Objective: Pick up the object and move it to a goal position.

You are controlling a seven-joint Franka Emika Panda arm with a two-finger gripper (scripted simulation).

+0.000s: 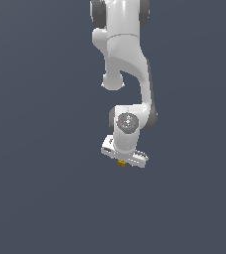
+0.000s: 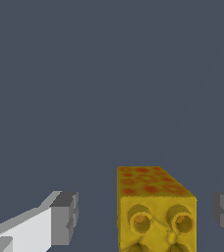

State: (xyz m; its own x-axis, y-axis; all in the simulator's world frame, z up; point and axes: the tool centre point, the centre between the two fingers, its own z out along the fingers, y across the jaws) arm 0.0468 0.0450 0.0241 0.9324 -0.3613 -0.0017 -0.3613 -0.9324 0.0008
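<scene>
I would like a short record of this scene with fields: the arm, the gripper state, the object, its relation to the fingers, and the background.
arm: one white arm reaching down from the top of the exterior view
gripper: gripper open
object: small yellow-orange cube with darker orange spots
relation: cube lies between the two fingers, with a gap on each side in the wrist view
background: plain dark grey-blue, with no goal marker visible

Cube (image 2: 155, 209) sits between open end effector (image 2: 146, 219) fingers (gaps either side).
</scene>
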